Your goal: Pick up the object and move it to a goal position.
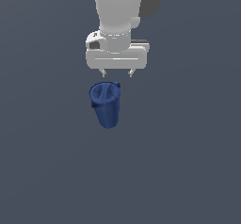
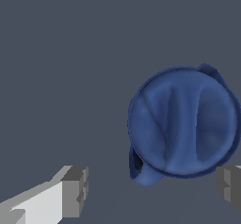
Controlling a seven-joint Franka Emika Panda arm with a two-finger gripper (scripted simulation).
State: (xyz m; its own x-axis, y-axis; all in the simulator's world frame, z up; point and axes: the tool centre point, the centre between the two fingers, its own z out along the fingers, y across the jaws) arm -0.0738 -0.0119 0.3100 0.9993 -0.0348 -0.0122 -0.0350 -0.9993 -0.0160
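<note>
Approach step: tool spread wide, empty, above cup; cup sits off-centre between fingers. Next: centre, descend, close.

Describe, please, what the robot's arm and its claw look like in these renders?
The arm is a smooth, rounded, white-grey column with a dark grey patch on one side. It ends in a wide, flat, pale grey palm block. The claw has two short fingers, white bars tipped with blocky, ridged grey pads. No cables, markings or labels are visible.
</note>
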